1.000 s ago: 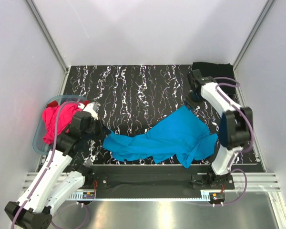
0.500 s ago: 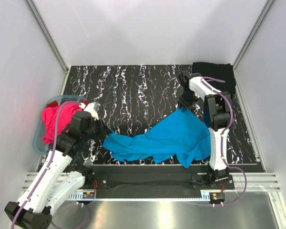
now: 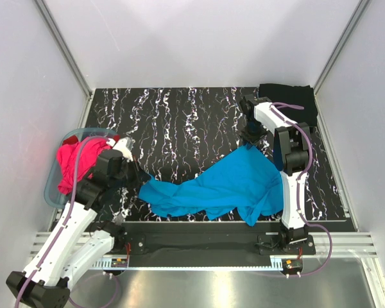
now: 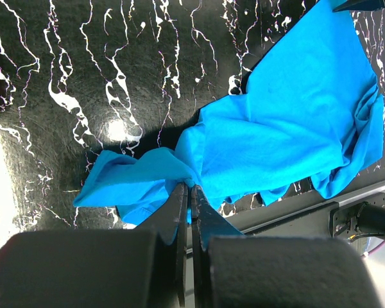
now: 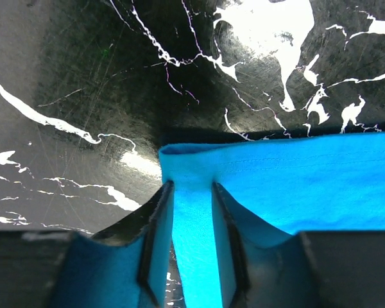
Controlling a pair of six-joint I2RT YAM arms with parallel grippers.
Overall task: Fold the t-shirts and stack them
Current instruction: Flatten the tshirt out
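The turquoise-blue t-shirt [image 3: 224, 186] lies crumpled across the front of the black marbled table, stretched from near left to mid right. My left gripper [image 3: 140, 178] is shut on its left end, the fingertips [image 4: 191, 187] pinching a bunched fold of the shirt [image 4: 276, 128]. My right gripper [image 3: 249, 138] is at the shirt's far right corner. In the right wrist view its fingers [image 5: 191, 189] stand apart with a folded edge of the shirt [image 5: 295, 179] lying between them on the table. A black t-shirt [image 3: 289, 102] lies folded at the back right corner.
A translucent pale-blue tub [image 3: 51, 186] at the left edge holds magenta-pink and red shirts [image 3: 74, 163]. White walls with metal posts enclose the table on three sides. A metal rail runs along the near edge by the arm bases.
My right arm has dropped from a raised, elbow-out pose to a low one, bringing the gripper to the shirt's far corner on the table. The left arm has not moved.
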